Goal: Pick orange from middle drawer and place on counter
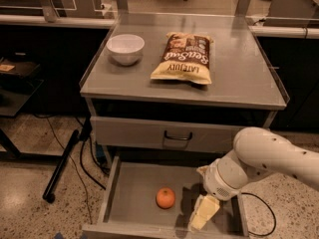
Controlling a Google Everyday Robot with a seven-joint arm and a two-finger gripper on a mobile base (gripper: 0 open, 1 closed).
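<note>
The orange [165,197] lies on the bare floor of the open middle drawer [134,203], a little left of its middle. My gripper [202,214] hangs over the drawer's right half, just right of the orange and apart from it, pointing down and left. The white arm reaches in from the right. The counter [239,78] is the flat grey top of the cabinet, above the closed upper drawer.
A white bowl [125,48] stands at the counter's back left. A chip bag [183,59] lies in the counter's middle. The closed upper drawer front has a black loop handle [178,136]. Cables and a black pole [62,163] lie on the floor at left.
</note>
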